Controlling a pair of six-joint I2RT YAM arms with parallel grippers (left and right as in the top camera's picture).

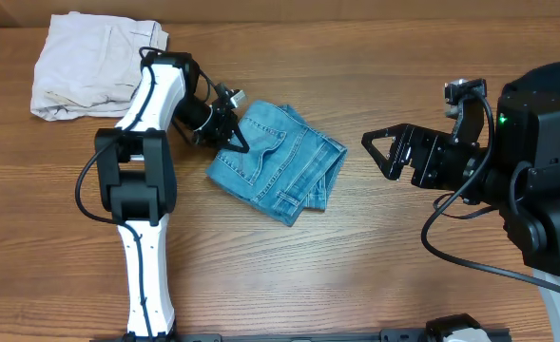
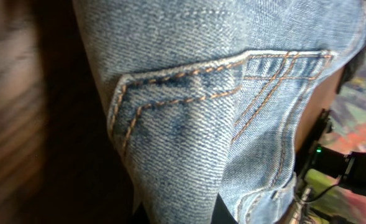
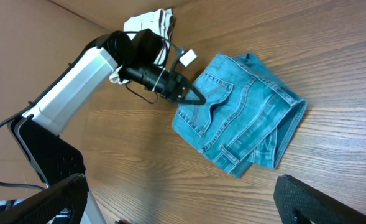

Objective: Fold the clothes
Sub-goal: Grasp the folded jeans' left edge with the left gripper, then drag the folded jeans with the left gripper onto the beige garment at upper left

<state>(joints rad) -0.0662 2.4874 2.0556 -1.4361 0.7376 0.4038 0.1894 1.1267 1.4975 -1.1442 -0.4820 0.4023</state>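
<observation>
- Jeans [image 1: 280,163] are lying folded into a compact bundle on the table [image 1: 356,285], a little left of centre, with a back pocket facing up. Judging by this, most of the folding is done.
- Left gripper [image 1: 240,144] is reaching onto the bundle's left edge beside the pocket. Its fingers are pressed together and appear to be pinching the denim, probably to lift or drag that edge.
- Right gripper [image 1: 379,157] is hovering to the right, apart from the jeans, with its fingers spread wide and holding nothing. It is likely waiting to take the opposite side.
- Off-white garment [image 1: 89,66] is sitting bunched at the far-left corner, well apart, seemingly set aside.
- Left wrist view is showing mostly close denim and pocket stitching. Only the fingertips are showing there, so how much cloth they are catching cannot be told.
- Legs and hems are hiding inside the fold.
</observation>
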